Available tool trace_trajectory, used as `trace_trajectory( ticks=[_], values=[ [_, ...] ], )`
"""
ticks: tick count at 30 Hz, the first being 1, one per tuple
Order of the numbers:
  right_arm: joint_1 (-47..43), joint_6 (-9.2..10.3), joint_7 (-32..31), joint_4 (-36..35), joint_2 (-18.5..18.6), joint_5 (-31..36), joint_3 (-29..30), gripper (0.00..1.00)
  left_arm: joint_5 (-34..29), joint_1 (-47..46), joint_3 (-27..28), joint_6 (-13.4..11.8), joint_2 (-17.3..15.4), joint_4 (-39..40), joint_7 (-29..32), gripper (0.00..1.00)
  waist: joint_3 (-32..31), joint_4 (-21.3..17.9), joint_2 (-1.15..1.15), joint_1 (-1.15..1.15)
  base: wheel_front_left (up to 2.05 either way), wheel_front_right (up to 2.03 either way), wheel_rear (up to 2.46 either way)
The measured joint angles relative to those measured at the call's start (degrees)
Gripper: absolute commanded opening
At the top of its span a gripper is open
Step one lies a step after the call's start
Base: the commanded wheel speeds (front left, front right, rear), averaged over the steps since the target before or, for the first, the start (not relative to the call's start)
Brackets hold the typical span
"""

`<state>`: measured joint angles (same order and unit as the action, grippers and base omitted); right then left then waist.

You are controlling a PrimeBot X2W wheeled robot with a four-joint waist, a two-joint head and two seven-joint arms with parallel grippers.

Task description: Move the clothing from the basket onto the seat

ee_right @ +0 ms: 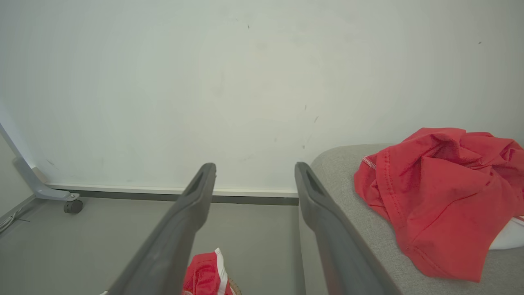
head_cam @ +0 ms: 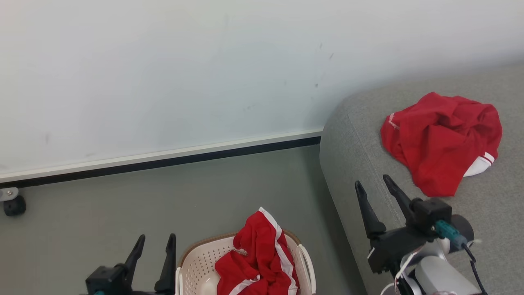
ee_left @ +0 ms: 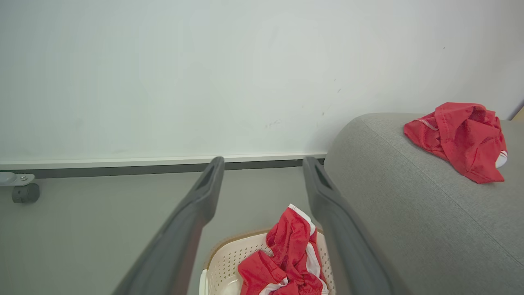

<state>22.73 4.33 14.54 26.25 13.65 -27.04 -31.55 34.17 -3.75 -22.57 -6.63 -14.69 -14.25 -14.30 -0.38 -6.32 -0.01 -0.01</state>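
Looking down from the head, with a pale wall (head_cam: 163, 73) ahead and grey floor (head_cam: 163, 192) beneath: cream basket (head_cam: 195, 268) at the bottom edge, standing on the floor just beside the rounded end of the grey seat (head_cam: 360, 155). Heaped inside it, a striped red garment (head_cam: 262, 254), bunched and poking above the brown rim with a white-edged fold. Well apart from that, up on the seat cushion, a crumpled red garment (head_cam: 442, 139) with a patch of white trim at its right side, lying loose and touched by nothing.

Left pincer (head_cam: 157, 237): low, just left of the basket, fingers spread wide, empty, clear of both basket and cloth. Along its own wrist view, left pincer (ee_left: 264, 160) again wide apart, with the basket (ee_left: 229, 262) and striped red garment (ee_left: 292, 246) framed low between the fingers, and the seat (ee_left: 389, 184) off to the right.

Right pincer (head_cam: 371, 181): raised against the seat's rounded end, near the crumpled red garment yet apart from it, fingers parted, gripping nothing. From its wrist, right pincer (ee_right: 254, 166) open toward the wall, crumpled red garment (ee_right: 438, 196) close on the right.

Far left, by the dark skirting: a small black caster wheel (head_cam: 14, 205).
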Motion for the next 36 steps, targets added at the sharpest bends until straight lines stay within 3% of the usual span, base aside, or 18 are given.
trace_trajectory(
  ticks=[13, 36],
  values=[
    [-11.1, 2.24, 0.0, -11.0, 0.9, 2.0, 4.9, 1.0, -3.0, 6.7, 7.2, -0.5, 0.8, 5.1, 0.0, 1.0, -1.5, 0.5, 0.01, 0.01, 0.0, 0.0, 0.0],
    [-19.0, 2.79, 0.0, -19.4, 1.0, 5.5, 11.8, 1.0, -7.7, 10.3, 12.7, -0.5, 4.0, 8.4, 0.0, 1.0, -1.4, 1.7, 0.01, 0.01, 0.0, 0.0, 0.0]
  ],
)
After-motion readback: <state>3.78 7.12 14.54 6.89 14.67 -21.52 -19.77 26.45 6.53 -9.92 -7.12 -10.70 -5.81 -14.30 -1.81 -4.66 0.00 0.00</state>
